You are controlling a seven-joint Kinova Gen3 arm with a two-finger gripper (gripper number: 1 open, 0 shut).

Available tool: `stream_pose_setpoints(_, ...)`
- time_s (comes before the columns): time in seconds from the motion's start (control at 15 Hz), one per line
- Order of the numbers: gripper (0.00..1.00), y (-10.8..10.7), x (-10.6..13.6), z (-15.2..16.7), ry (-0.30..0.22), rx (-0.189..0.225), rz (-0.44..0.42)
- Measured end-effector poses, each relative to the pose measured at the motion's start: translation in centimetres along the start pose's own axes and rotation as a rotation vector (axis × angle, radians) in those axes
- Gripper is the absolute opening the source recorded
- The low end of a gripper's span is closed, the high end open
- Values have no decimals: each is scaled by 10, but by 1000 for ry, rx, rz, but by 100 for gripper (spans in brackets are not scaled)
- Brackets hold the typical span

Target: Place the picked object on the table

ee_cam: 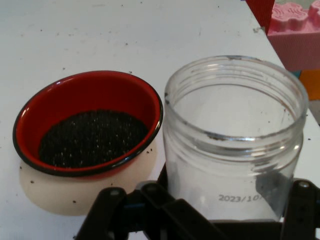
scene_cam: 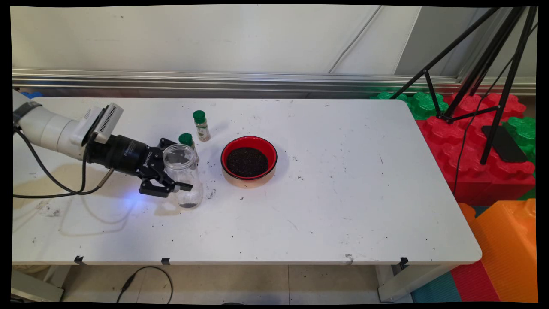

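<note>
My gripper [scene_cam: 180,173] reaches in from the left with its fingers on either side of a clear, lidless jar [scene_cam: 183,159], shut on it. The jar stands upright on the white table [scene_cam: 326,206], with a little dark residue in its bottom. In the hand view the jar [ee_cam: 235,150] fills the right half between my fingers [ee_cam: 300,192]. A red bowl [scene_cam: 249,140] with a black rim holds dark grains just right of the jar; in the hand view this bowl [ee_cam: 90,90] is on the left. A green-capped spice bottle [scene_cam: 186,139] stands right behind the jar.
A second green-capped spice bottle [scene_cam: 200,125] stands farther back. Dark grains [scene_cam: 210,194] lie scattered around the jar and bowl. Off the table's right end are large red, green and orange toy blocks [scene_cam: 484,167] and a black tripod [scene_cam: 489,68].
</note>
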Motion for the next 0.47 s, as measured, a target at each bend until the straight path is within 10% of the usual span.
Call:
stream_pose_setpoints(0.27, 0, 0, -4, 2, -7, 2, -10)
stream_pose_setpoints(0.33, 100, 0, -4, 3, -8, 2, -13)
stream_pose_setpoints(0.47, 100, 0, -6, 3, -9, 3, -19)
